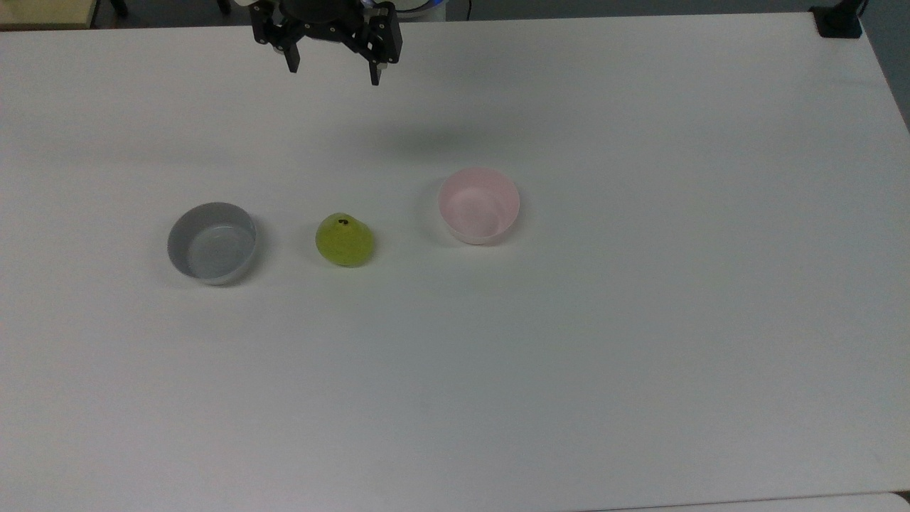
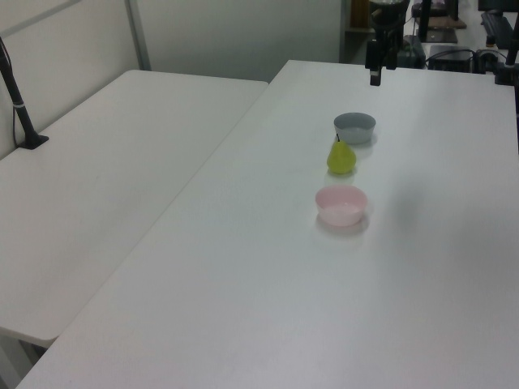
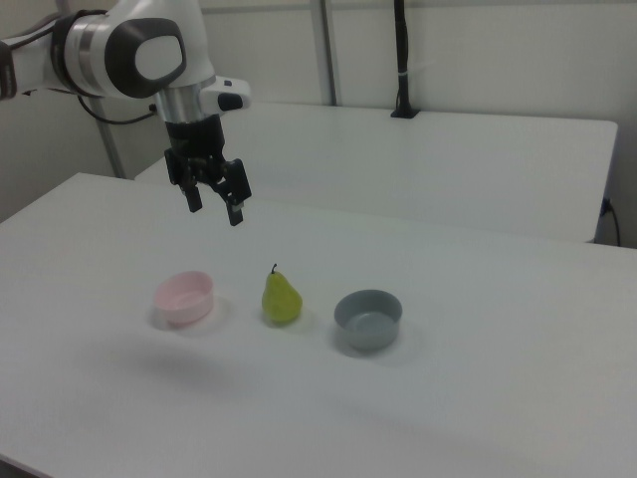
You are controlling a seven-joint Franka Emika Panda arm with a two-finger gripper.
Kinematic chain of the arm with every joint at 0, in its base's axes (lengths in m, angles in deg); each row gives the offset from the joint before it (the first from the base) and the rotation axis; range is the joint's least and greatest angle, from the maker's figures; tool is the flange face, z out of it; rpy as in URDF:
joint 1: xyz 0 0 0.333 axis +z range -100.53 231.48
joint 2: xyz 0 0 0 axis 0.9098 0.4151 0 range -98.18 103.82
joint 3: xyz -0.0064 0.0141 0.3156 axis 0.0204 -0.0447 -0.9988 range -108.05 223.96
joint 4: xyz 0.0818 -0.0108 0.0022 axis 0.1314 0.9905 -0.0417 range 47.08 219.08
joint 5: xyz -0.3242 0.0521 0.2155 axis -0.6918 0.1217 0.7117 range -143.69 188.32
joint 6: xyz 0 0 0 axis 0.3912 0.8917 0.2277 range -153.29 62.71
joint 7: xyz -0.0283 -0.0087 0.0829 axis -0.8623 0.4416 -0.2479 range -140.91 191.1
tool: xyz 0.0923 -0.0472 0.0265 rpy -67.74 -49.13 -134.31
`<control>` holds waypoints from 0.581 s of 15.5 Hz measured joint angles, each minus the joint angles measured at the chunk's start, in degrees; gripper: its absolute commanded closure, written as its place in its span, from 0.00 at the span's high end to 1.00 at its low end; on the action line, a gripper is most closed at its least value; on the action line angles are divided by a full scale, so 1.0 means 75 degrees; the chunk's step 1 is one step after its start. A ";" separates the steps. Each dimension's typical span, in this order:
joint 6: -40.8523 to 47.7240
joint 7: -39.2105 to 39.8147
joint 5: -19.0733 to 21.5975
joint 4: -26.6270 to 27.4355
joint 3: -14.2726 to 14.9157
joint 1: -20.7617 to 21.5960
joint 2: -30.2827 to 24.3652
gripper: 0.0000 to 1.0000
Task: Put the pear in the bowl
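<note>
My gripper hangs wide open and empty at 12 o'clock from the upright pear, which stands between pink bowl and grey bowl; risk: an off-centre pinch probably topples the fruit.

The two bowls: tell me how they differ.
The pink bowl is pale pink; the grey bowl is grey. In the top view the pink bowl sits to the right of the pear, the grey bowl to its left. The pink bowl also lies slightly nearer the top view's upper edge. Both are small, round, upright, empty and similar in size.
</note>
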 measured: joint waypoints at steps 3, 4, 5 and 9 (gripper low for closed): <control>0.0000 -0.0025 0.0000 -0.0018 -0.0001 0.0000 0.0109 1.00; 0.0000 -0.0025 0.0000 -0.0023 -0.0001 0.0000 0.0112 1.00; 0.0000 -0.0025 0.0000 -0.0023 -0.0001 0.0000 0.0124 1.00; 0.0000 -0.0024 0.0000 -0.0023 -0.0001 0.0000 0.0194 1.00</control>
